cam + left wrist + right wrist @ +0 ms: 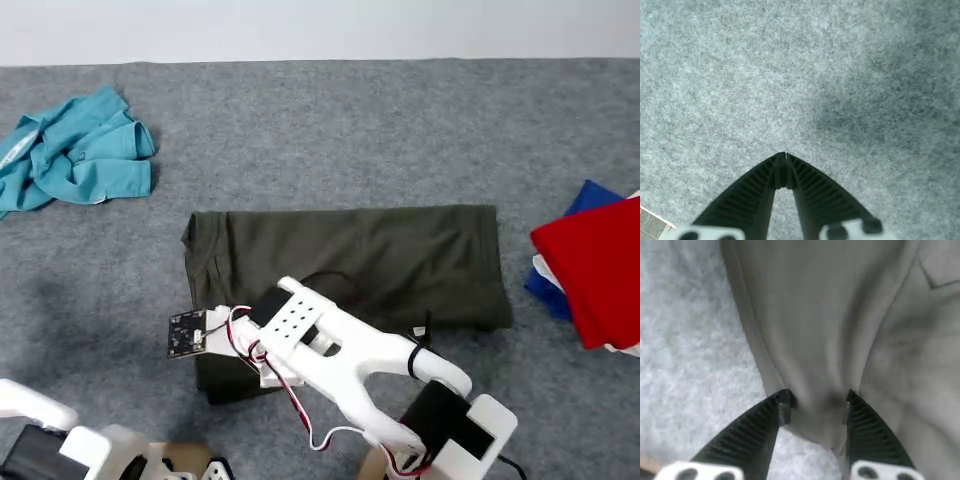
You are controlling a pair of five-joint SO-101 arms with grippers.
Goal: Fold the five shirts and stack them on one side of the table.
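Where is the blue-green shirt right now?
In the high view, the blue-green shirt lies crumpled at the far left of the table, well away from the dark green shirt spread in the middle.

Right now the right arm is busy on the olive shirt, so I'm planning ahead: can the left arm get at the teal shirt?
Probably yes. The left gripper is shut and empty over bare carpet, and only carpet lies between it and the teal shirt. Whether it stretches that far is unclear.
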